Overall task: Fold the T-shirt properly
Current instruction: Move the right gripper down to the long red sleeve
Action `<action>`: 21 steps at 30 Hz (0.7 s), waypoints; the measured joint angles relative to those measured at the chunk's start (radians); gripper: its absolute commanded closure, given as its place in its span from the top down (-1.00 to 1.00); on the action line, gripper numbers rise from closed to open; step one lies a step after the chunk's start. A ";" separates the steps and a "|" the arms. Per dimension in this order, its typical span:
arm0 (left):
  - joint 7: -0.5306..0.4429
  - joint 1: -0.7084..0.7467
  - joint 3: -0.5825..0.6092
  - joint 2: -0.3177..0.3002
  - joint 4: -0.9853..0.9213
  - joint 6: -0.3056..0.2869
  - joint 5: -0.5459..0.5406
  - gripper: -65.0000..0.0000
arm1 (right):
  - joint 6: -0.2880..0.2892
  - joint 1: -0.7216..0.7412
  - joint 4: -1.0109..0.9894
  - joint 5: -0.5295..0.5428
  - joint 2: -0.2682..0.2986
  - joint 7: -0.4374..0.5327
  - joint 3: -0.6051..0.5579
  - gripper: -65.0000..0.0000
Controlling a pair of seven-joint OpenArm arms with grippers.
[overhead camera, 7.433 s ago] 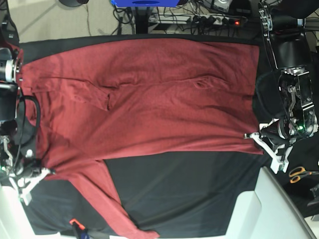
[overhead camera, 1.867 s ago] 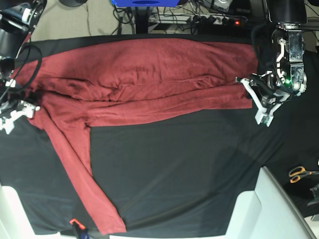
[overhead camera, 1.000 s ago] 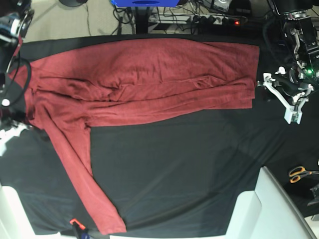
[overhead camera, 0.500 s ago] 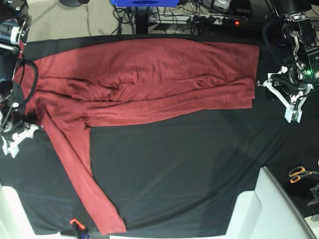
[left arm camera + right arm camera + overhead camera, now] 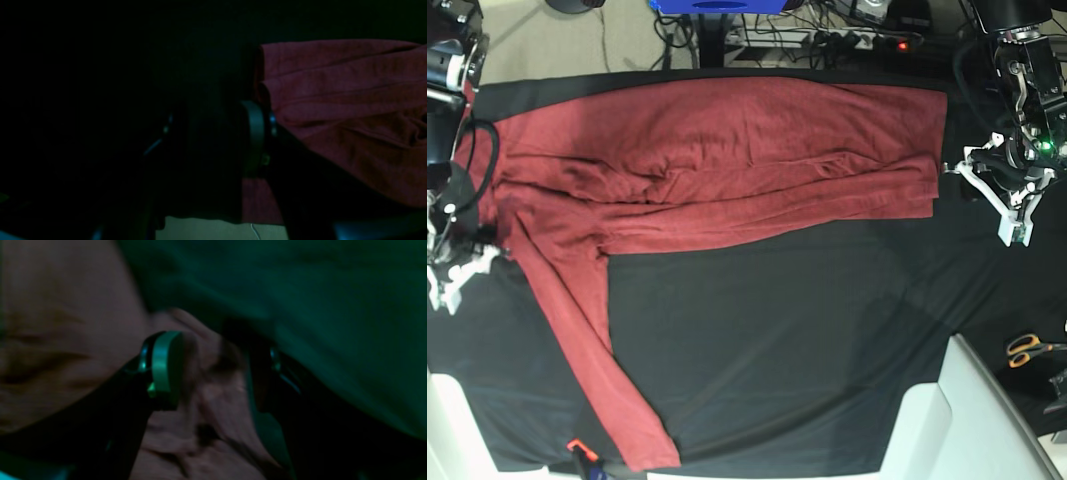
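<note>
The maroon T-shirt (image 5: 727,150) lies folded lengthwise along the far side of the black table cloth (image 5: 807,330). One long sleeve (image 5: 592,350) trails toward the near edge. My left gripper (image 5: 987,200) hovers just right of the hem, open; in its wrist view the left gripper (image 5: 213,133) has only dark cloth between its fingers, and the T-shirt (image 5: 350,116) lies beside it. My right gripper (image 5: 462,272) sits at the shirt's left end. In the right wrist view the right gripper (image 5: 211,370) is open, its fingers straddling bunched fabric of the T-shirt (image 5: 66,323).
Orange-handled scissors (image 5: 1027,350) lie off the cloth at the right. White blocks (image 5: 987,420) stand at the near corners. A small orange-tipped tool (image 5: 575,446) lies by the sleeve's end. Cables and a power strip (image 5: 867,40) run behind the table.
The shirt's near half has been folded over onto the far half. In the last second my right gripper settled at the shirt's left end with wider jaws. The left gripper barely moved.
</note>
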 measured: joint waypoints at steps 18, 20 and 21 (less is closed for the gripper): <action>-0.008 -0.001 -0.003 0.000 -0.070 0.000 -0.001 -0.29 | 0.008 0.033 -0.066 -0.001 -0.007 0.050 0.000 -0.33; -0.007 0.000 -0.003 0.000 -0.070 0.000 0.000 -0.29 | 0.008 0.036 -0.069 0.000 -0.007 0.050 0.000 -0.64; -0.007 0.000 -0.003 0.000 -0.070 0.000 0.000 -0.29 | 0.008 0.043 -0.081 0.001 -0.007 0.050 0.000 -0.77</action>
